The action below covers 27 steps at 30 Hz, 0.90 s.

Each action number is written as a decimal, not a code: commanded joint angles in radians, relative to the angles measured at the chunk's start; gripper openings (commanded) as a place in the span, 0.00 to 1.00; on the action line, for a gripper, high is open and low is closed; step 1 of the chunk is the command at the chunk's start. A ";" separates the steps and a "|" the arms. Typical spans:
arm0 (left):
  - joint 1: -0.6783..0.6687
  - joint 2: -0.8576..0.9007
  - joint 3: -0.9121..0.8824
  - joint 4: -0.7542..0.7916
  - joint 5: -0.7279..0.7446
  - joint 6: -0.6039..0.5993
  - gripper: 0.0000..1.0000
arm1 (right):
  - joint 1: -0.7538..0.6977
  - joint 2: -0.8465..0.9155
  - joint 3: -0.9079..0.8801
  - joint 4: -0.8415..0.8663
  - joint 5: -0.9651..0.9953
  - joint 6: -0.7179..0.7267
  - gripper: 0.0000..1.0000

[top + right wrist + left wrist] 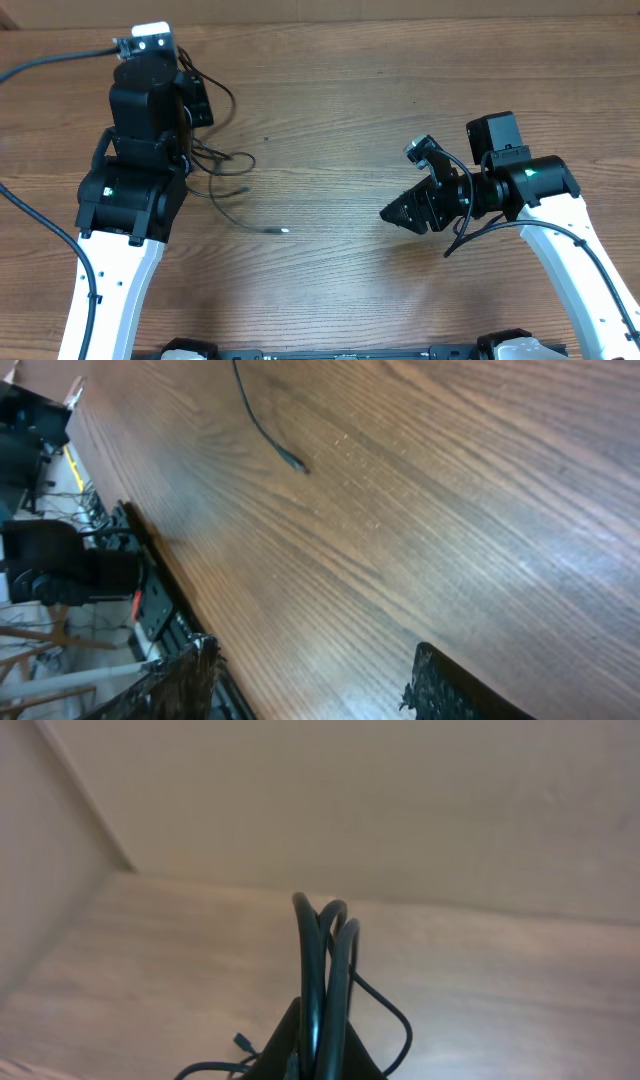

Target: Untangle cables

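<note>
Wooden table [330, 110], cables [326, 960] within left claw [318, 1052].

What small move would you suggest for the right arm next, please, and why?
Probably ease the right gripper toward the loose plug end and close on it: its jaws stand open and empty, while the left gripper clamps the looped cables.
</note>
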 commanded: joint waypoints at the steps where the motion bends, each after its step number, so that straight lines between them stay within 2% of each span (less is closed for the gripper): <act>1: -0.026 -0.021 0.019 0.051 -0.092 0.124 0.04 | 0.000 0.001 0.005 0.018 0.012 0.000 0.62; 9: -0.148 0.108 0.019 0.037 0.211 0.095 0.05 | 0.000 0.001 0.005 0.057 0.012 0.000 0.66; 10: -0.163 0.141 0.019 0.030 0.246 0.085 0.10 | 0.000 0.001 0.005 0.056 0.012 0.000 0.66; 11: -0.185 0.201 0.019 0.022 0.310 0.064 0.24 | 0.000 0.001 0.005 0.056 0.012 0.000 0.66; 14: -0.216 0.285 0.019 0.021 0.383 0.037 0.37 | 0.000 0.001 0.005 0.056 0.012 0.000 0.66; 19: -0.246 0.389 0.019 0.057 0.327 -0.101 0.68 | 0.000 0.001 0.005 0.056 0.015 -0.001 0.66; 27: -0.246 0.349 0.019 0.095 0.313 -0.129 0.91 | 0.000 0.001 0.005 0.066 0.042 -0.001 0.72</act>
